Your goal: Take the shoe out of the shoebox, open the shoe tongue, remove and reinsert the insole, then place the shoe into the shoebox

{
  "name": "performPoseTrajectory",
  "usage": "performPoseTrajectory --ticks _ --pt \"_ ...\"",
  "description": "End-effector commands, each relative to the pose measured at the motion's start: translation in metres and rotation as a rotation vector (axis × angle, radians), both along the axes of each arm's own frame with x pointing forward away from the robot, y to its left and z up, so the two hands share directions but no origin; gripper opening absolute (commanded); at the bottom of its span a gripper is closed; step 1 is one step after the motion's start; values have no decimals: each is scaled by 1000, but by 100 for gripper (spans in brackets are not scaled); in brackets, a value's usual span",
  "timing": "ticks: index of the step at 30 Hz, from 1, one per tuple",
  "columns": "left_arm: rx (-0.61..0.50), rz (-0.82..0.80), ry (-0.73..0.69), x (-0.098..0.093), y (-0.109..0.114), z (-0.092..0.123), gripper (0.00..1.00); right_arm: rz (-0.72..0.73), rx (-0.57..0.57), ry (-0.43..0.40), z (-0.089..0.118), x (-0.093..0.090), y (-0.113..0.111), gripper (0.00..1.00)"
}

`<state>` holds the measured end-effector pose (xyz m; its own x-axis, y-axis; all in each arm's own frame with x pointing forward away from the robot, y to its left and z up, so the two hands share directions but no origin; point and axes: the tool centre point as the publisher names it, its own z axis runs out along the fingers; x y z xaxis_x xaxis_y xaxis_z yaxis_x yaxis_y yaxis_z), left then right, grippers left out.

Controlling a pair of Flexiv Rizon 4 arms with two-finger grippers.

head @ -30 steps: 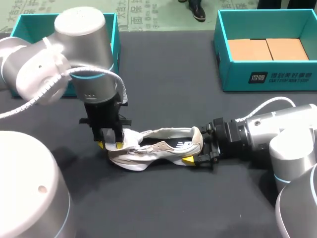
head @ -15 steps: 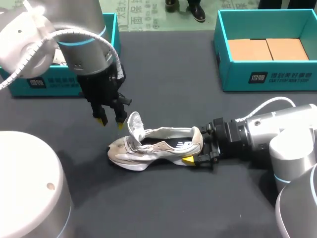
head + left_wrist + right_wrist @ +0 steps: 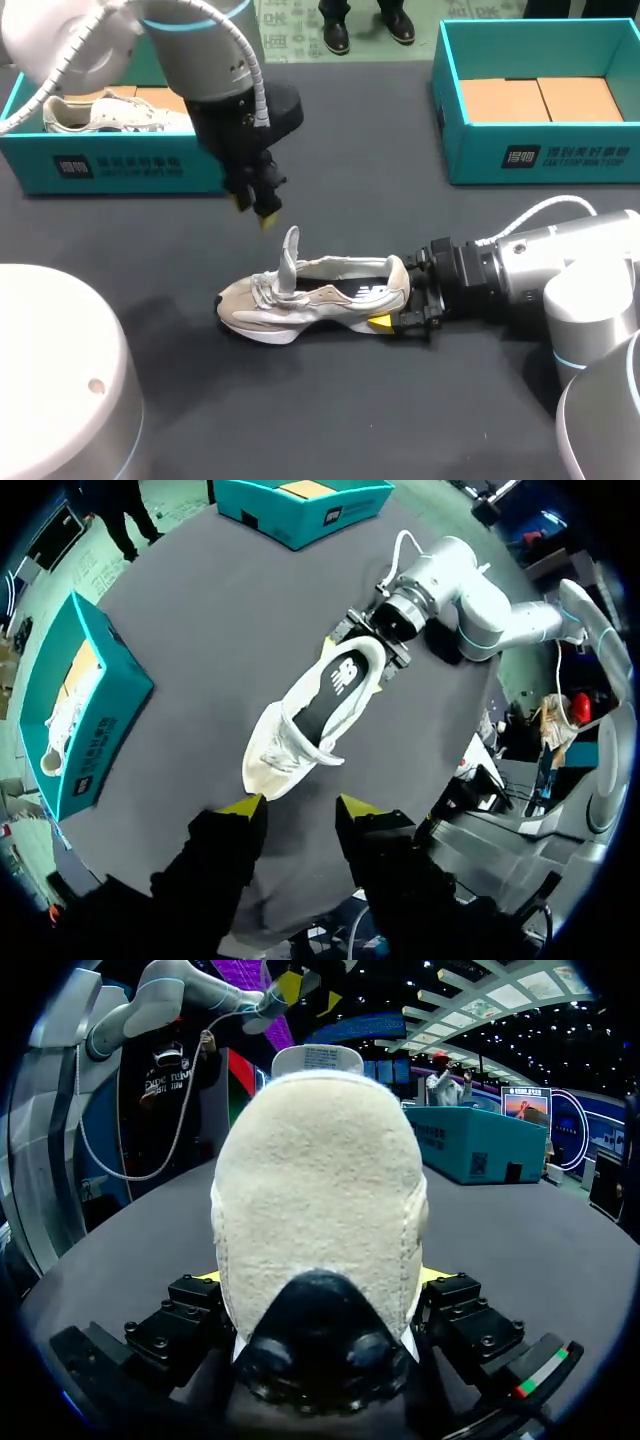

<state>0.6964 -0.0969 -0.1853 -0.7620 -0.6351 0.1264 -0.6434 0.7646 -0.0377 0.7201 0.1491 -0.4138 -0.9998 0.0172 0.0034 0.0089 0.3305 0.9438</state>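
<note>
Shoe [image 3: 315,300] is held on the table [image 3: 350,150], heel [image 3: 398,272] clamped both sides by right gripper [image 3: 396,300]; tongue [image 3: 289,255] is raised. Left gripper [image 3: 258,208] is held clear of it, fingers slightly apart, empty. Risk: shoe could be dragged from the heel clamp if insole [image 3: 335,685] is pulled hard.

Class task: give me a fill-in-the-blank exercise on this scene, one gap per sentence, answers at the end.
1. The right gripper is shut on the ____ end of the shoe.
2. The shoe's tongue stands ____.
3. The left gripper hangs above the table, ____ and empty.
4. A second shoe lies in the ____ shoebox.
Missing words: heel; upright; open; left.
</note>
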Motion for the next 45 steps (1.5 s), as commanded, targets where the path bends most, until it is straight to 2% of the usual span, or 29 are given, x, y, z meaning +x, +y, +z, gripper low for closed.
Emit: performPoseTrajectory --ticks 1,9,14,27,32,39,45 --pt "29 -267 -20 7 -22 6 0 -1 -4 1 -1 -1 3 0" --pt "34 -512 -82 7 -48 9 0 -1 -4 1 -1 -1 3 0" --pt "28 -634 -67 12 -55 10 0 -1 -4 1 -1 -1 3 0" --pt "36 -631 -72 14 -56 10 0 -1 -4 1 -1 -1 3 0" --pt "-2 -710 -137 11 -67 -7 0 -1 -4 1 -1 -1 3 0" --pt "3 -792 -125 9 -86 -29 0 -1 -4 1 -1 -1 3 0" --pt "-11 -848 -118 6 -102 -58 0 -1 -4 1 -1 -1 3 0"
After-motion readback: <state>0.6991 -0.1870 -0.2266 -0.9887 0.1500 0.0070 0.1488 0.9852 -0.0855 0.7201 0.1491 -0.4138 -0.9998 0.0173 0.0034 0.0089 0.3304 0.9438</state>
